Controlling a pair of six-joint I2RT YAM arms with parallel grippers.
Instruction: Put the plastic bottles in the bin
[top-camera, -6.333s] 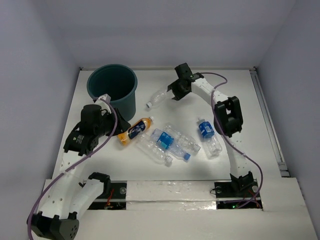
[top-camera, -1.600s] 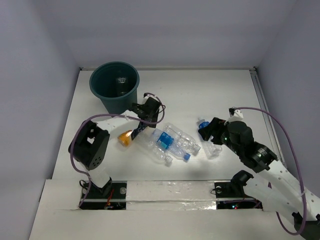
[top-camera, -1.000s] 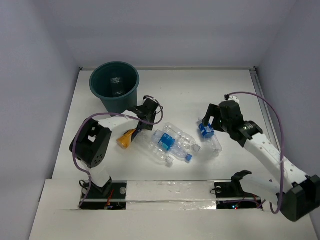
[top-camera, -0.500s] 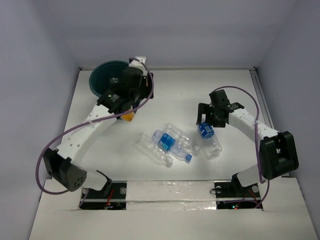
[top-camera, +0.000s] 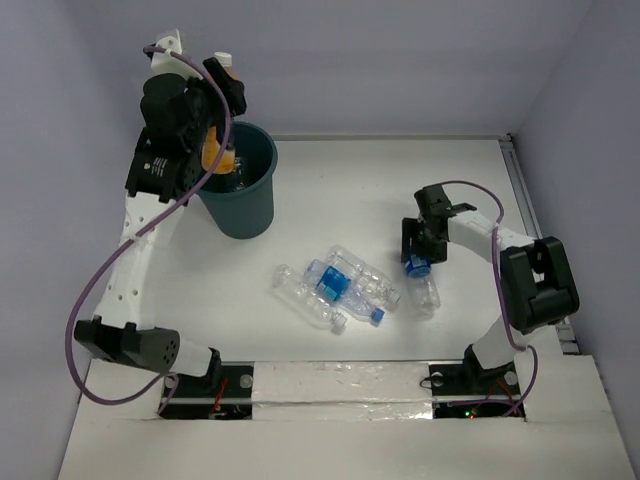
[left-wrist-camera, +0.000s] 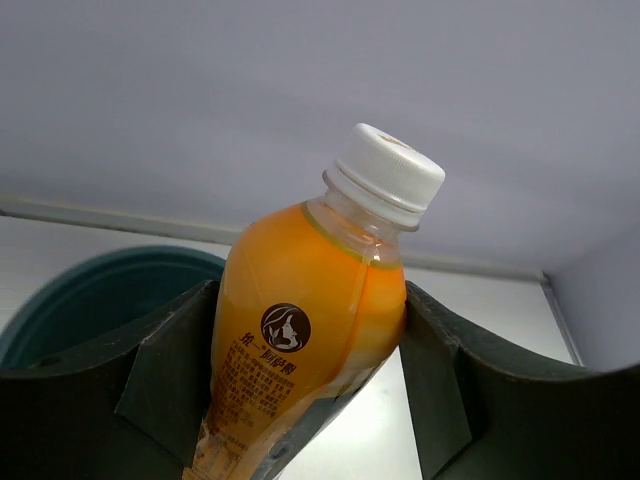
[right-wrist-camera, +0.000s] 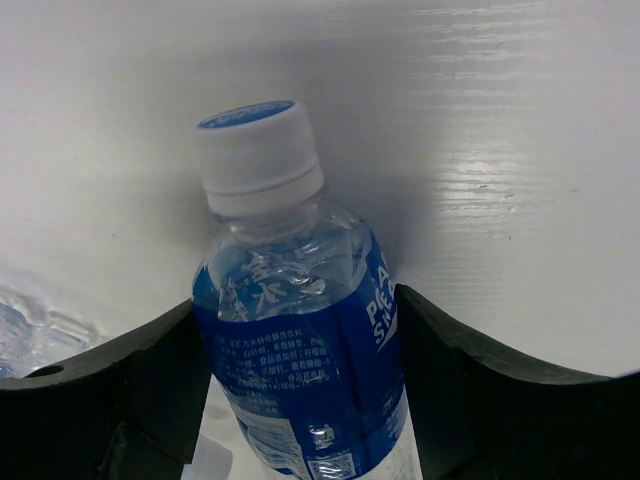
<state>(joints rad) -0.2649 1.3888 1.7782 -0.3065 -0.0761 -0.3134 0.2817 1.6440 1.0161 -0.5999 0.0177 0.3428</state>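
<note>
My left gripper (top-camera: 218, 138) is shut on the orange bottle (top-camera: 214, 152) and holds it high over the far-left rim of the dark teal bin (top-camera: 250, 205). In the left wrist view the orange bottle (left-wrist-camera: 305, 340) with its white cap sits between both fingers, with the bin rim (left-wrist-camera: 95, 295) below. My right gripper (top-camera: 420, 250) is down at the table, shut on a blue-labelled bottle (top-camera: 417, 266). In the right wrist view both fingers press that bottle's sides (right-wrist-camera: 300, 350). Three clear bottles (top-camera: 335, 285) lie in a pile mid-table.
The clear lower part of the bottle (top-camera: 425, 296) in my right gripper lies just in front of the fingers. White walls enclose the table on the left, back and right. The arm bases stand at the near edge.
My left gripper has lifted the orange bottle from beside the bin to above its rim. My right gripper has come down onto the blue-labelled bottle.
</note>
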